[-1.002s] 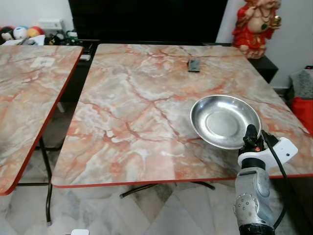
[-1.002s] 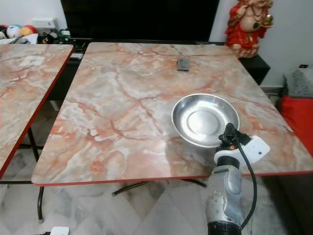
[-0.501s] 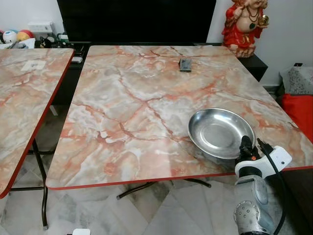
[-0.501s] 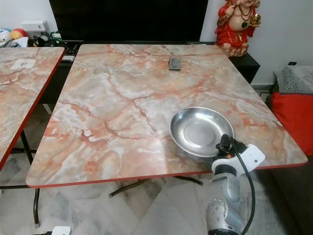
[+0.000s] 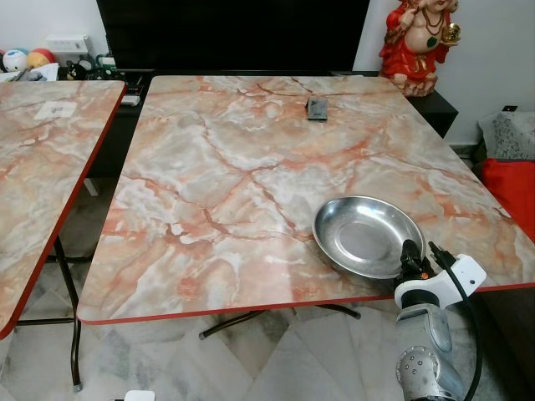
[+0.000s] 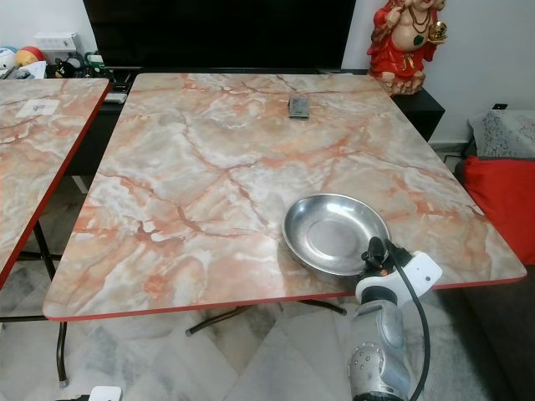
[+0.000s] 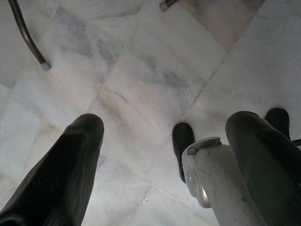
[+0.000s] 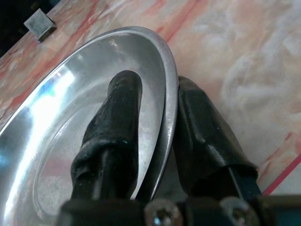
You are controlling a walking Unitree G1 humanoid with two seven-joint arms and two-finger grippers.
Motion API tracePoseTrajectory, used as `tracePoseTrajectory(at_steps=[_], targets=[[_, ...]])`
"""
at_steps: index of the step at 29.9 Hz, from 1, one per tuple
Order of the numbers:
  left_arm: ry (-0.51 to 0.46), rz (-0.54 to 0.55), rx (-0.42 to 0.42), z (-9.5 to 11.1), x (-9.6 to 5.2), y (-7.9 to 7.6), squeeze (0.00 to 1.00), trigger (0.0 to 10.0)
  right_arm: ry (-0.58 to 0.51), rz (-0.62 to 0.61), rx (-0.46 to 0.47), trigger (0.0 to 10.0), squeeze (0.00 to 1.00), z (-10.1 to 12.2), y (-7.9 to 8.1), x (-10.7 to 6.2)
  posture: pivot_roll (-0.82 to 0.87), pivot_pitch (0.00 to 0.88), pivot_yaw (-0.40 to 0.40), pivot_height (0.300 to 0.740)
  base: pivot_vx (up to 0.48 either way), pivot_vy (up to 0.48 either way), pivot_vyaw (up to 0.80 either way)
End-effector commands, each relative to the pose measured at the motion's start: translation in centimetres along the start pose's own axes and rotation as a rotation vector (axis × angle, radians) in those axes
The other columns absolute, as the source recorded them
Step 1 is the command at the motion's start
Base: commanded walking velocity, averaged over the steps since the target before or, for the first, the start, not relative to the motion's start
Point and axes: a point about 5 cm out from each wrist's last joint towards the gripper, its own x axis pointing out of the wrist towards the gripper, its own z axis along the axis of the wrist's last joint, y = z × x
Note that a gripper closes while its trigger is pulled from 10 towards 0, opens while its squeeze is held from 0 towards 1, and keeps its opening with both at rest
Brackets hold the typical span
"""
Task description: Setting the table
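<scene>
Gripping the near rim of a shallow steel plate (image 5: 368, 236), the right gripper (image 8: 153, 127) is pinching the metal edge between its two black fingers, one finger (image 8: 117, 117) lying inside the dish and the other (image 8: 202, 132) pressing against the outside. The plate is held tilted just above a marble-patterned table (image 5: 234, 167) with a thin red edge, close to the front edge and toward the robot's right corner. The silver right arm (image 5: 422, 351) is reaching up from below the table edge, a black cable looping beside its white wrist housing.

Far across the same table, a small dark square object (image 5: 317, 108) is lying near the back edge, well apart from the plate. A second table (image 5: 42, 159) with the same pattern is standing to the left, separated by a gap. A red figurine (image 5: 415, 38) is standing on a dark cabinet behind the right corner.

The left gripper (image 7: 164, 141) is hanging low with its fingers spread apart, holding nothing, pointing down at pale marble floor tiles (image 7: 141, 70).
</scene>
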Motion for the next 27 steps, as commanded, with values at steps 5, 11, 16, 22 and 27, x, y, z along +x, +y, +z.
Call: tracePoseTrajectory(at_steps=[5, 11, 16, 22, 27], targets=[[0.042, -0.009, 0.013, -1.0, -0.2, -0.1, 0.00, 10.0, 0.029, -0.001, -0.022, 10.0, 0.00, -0.4, -0.6, -0.2, 0.02, 0.126, -0.062, 0.740, 0.000, 0.000, 0.00], [0.042, -0.013, 0.016, -1.0, -0.2, -0.2, 0.00, 10.0, 0.047, -0.002, -0.031, 10.0, 0.00, -0.9, -0.7, -0.3, 0.02, 0.126, -0.062, 0.740, 0.000, 0.000, 0.00], [0.042, -0.013, 0.019, -0.9, -0.2, -0.2, 0.00, 10.0, 0.059, -0.003, -0.038, 10.0, 0.00, -1.1, -0.8, -0.4, 0.02, 0.127, -0.062, 0.740, 0.000, 0.000, 0.00], [0.042, -0.013, 0.021, -0.9, -0.2, -0.2, 0.00, 10.0, 0.088, -0.003, -0.052, 10.0, 0.01, -1.7, -1.1, -0.6, 0.03, 0.127, -0.063, 0.740, 0.000, 0.000, 0.00], [0.042, -0.014, 0.022, -0.9, -0.2, -0.3, 0.00, 10.0, 0.101, -0.001, -0.058, 10.0, 0.19, -1.9, -1.2, -0.6, 0.02, 0.126, -0.063, 0.740, 0.000, 0.000, 0.00]])
